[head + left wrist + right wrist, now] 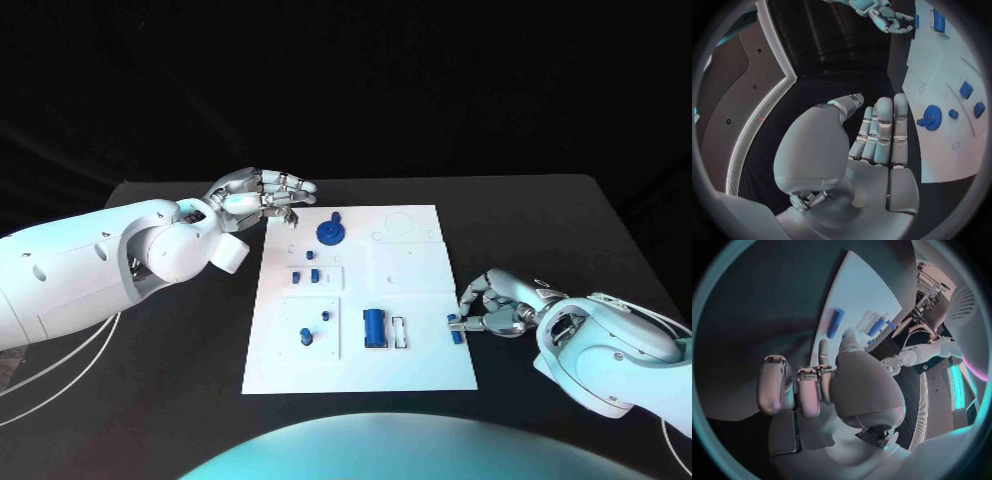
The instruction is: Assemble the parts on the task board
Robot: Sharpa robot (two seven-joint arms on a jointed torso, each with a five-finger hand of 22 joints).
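Note:
The white task board point(418, 365) lies in the middle of the black table. On it are a blue gear point(332, 232), a blue cylinder point(375, 327) and several small blue parts point(306, 275). My right hand point(495, 307) sits at the board's right edge, its fingers curled, and reaches for a small blue part point(456, 333) at its fingertips. My left hand point(267, 195) hovers over the board's far left corner, fingers apart and holding nothing. The left wrist view shows the left hand's bare palm point(873, 150), the gear point(932, 117) and the right hand point(889, 17). The right wrist view shows the cylinder point(836, 322) beyond the right hand point(817, 385).
Bare black table point(548, 230) surrounds the board on all sides. The board's far right quarter point(411, 225) holds only pale outlines and recesses. White cables point(58, 370) hang below my left arm off the table's left side.

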